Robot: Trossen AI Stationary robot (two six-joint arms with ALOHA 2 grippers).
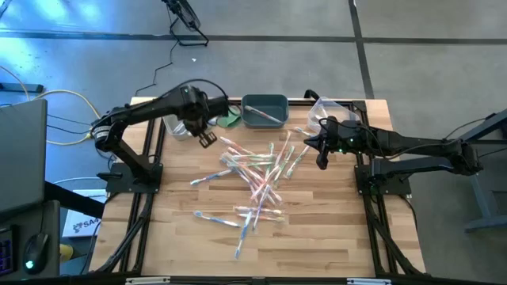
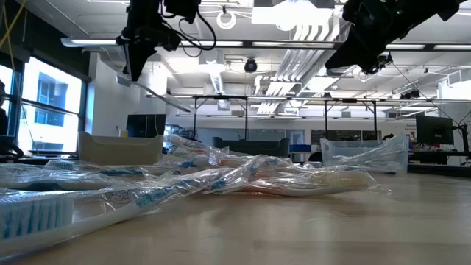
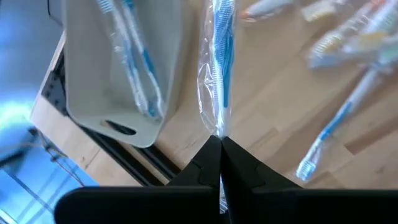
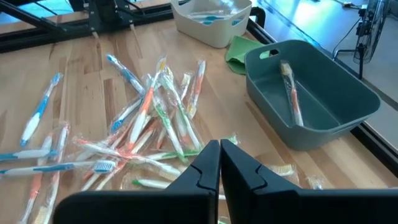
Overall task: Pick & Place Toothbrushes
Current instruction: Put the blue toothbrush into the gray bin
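Green cloth (image 4: 239, 50) between bins; left tool (image 3: 219, 144) clamped on blue toothbrush (image 3: 219, 68); right tool (image 4: 220, 149) together.

A grey concrete floor (image 1: 261, 20) with dark seams surrounds the wooden desk (image 1: 317, 237). Behind it, an open office: ceiling pipes (image 2: 294, 33) (brightly lit), large windows (image 2: 48, 103), distant monitors (image 2: 434, 131).

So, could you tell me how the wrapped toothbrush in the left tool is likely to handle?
The left tool, shut, grips the blue toothbrush partway along, and it hangs straight, so it is probably stiff and light. The crinkled clear wrapper looks slippery; it might slide out.
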